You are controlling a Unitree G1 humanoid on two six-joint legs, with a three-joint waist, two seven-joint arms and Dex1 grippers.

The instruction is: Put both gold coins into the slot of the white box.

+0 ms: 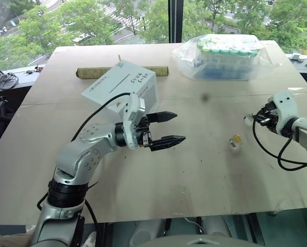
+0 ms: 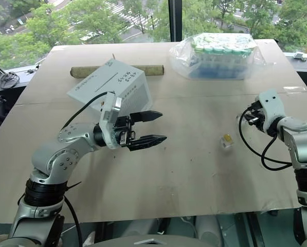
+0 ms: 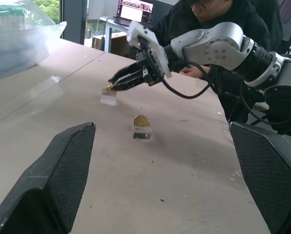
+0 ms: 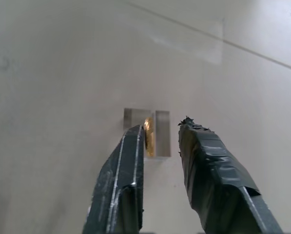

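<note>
The right pincer is at the right side of the desk, its two black fingers partly spread around a gold coin that stands on edge in a small clear holder. One finger lies right against the coin's face; the other stands off with a gap. Nothing is pinched yet, as far as the wrist view shows.

The chief risk, as I judge it, is that closure is lopsided: the touching finger could push the coin sideways out of its holder before the other arrives, so the coin tips flat onto the desk or rolls away. The holder looks light and may slide or lift with the coin.

The second gold coin stands in its own clear holder a little nearer and to the left, close enough that a swinging wrist or trailing cable could knock it over.

The left pincer hovers mid-desk, fingers spread wide and empty, pointing right, just in front of the white box. The box lies tilted at the far left with its slot on top. A bag of green-capped tubes sits at the far right, well apart.
</note>
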